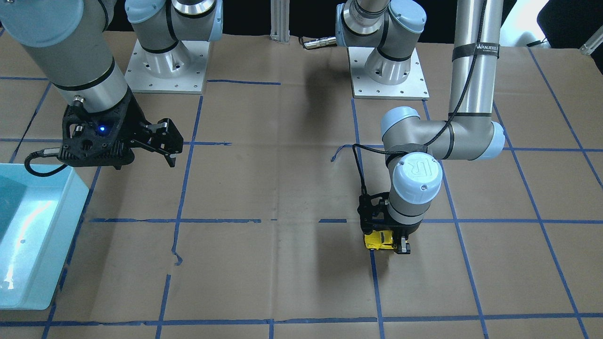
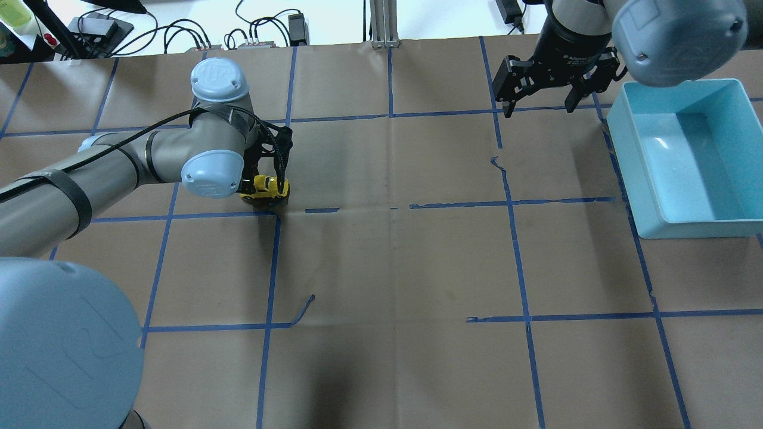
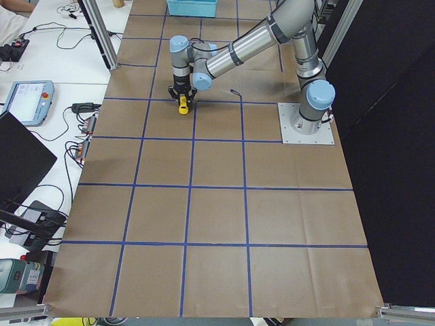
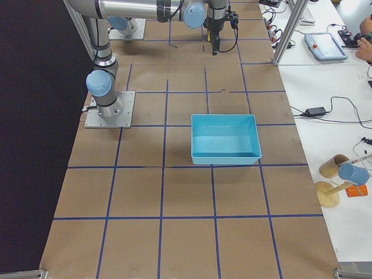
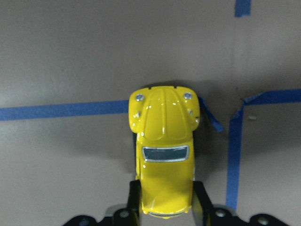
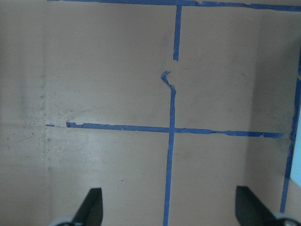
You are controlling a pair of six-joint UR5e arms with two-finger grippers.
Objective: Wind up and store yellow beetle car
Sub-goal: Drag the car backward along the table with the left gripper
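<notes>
The yellow beetle car (image 5: 164, 155) is a small glossy toy with dark windows. It rests on the brown paper by a blue tape crossing, also seen in the overhead view (image 2: 266, 187) and the front view (image 1: 378, 239). My left gripper (image 5: 165, 207) is shut on the car, one finger on each side of its rear. My left gripper also shows in the overhead view (image 2: 271, 189). My right gripper (image 2: 539, 106) is open and empty, held above the table next to the bin. Its fingertips (image 6: 91, 205) are wide apart in the right wrist view.
A light-blue plastic bin (image 2: 733, 211) stands at the right side in the overhead view and at the left edge in the front view (image 1: 66, 212). Blue tape lines (image 2: 274, 262) grid the brown paper. Both arm bases (image 1: 167, 61) sit at the robot's side.
</notes>
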